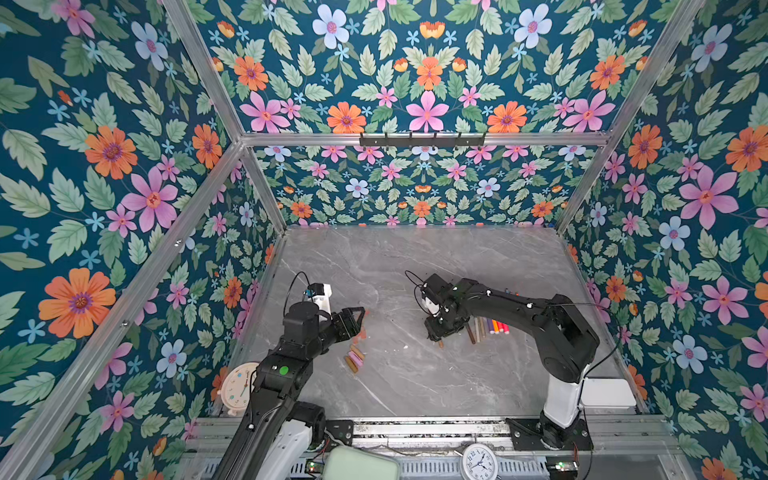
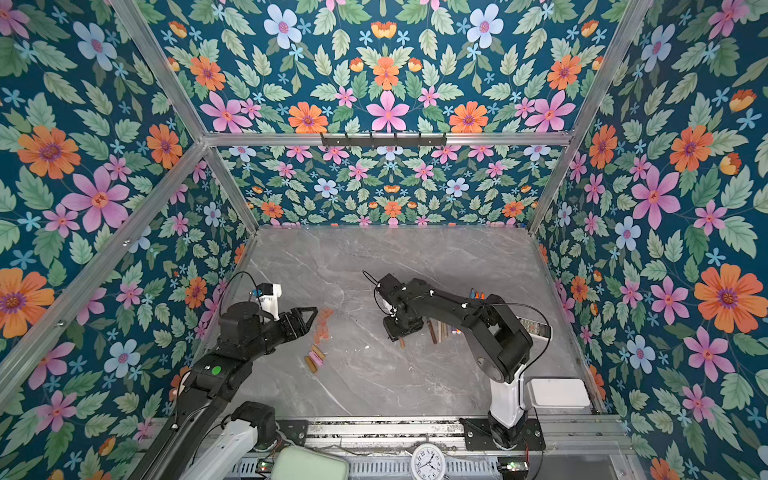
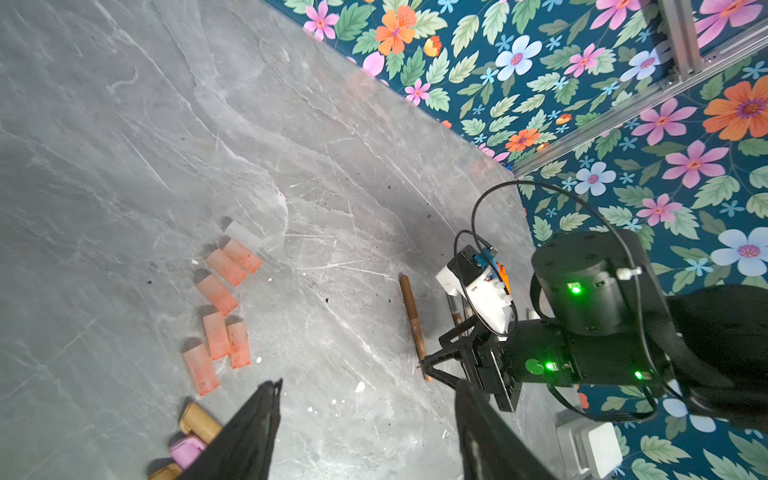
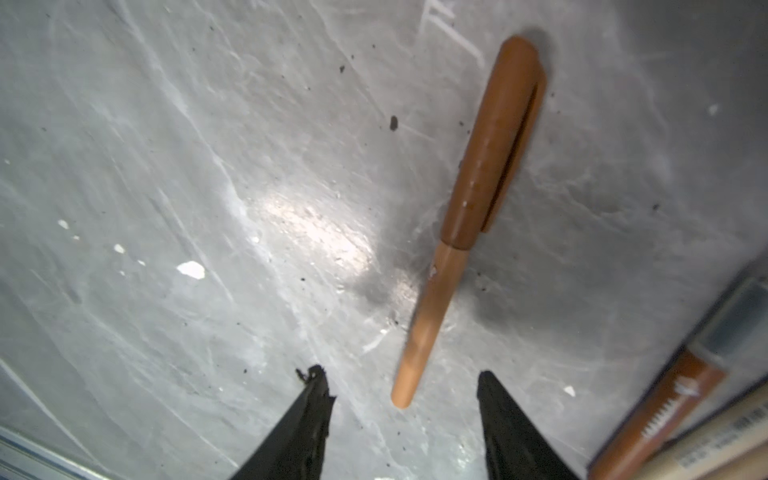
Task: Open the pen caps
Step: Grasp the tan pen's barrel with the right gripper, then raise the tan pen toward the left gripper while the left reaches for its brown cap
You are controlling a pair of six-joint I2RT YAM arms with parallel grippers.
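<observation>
hovering right gripper (image 4: 400,374) over brown pen (image 4: 453,249)

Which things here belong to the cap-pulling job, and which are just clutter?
Job: capped brown pen; row of pens; loose orange caps; brown and pink caps.
Clutter: cream clock; white clock; white box; remote.

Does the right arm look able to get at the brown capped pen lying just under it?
Probably yes. The right gripper hovers with its fingers apart, one on either side of the bare end of the brown pen. Nothing lies between them, and the other pens sit off to one side.
</observation>
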